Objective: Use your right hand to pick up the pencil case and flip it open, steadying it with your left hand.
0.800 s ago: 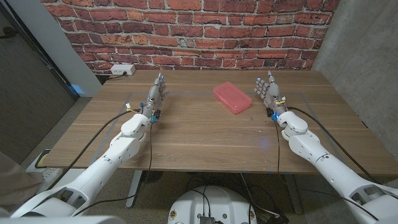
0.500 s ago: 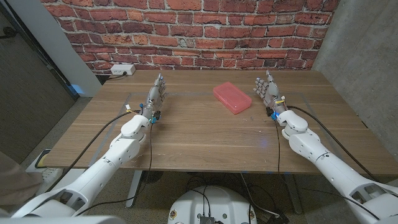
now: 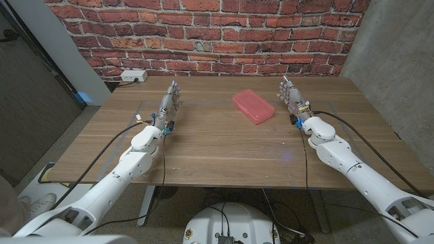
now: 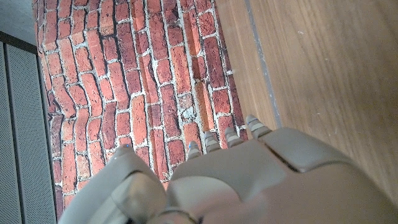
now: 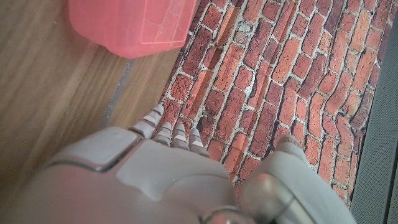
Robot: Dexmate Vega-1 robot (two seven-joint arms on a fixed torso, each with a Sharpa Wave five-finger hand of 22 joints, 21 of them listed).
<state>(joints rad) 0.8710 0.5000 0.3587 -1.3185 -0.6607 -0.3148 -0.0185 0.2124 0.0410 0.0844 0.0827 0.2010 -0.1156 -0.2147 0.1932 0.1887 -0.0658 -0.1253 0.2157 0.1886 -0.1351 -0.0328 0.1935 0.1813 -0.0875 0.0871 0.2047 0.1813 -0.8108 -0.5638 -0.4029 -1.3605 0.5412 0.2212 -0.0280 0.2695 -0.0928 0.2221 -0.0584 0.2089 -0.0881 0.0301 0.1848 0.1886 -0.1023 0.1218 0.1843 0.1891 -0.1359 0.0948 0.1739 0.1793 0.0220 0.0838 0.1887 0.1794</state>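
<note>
R robot hand (image 3: 290,97) open, nothing in it, turned a bit twd case since a moment ago | L robot hand (image 3: 171,103) open, same spot | pink pencil case (image 3: 253,106) shut, lying on desk (image 3: 217,146) near R | pick-up just starting

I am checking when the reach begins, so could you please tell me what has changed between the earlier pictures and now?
The right hand has shifted slightly toward the pencil case and turned a little, its fingers still open and holding nothing. The pencil case stays closed in the same spot on the table, untouched. The left hand has not moved and stays open.
</note>
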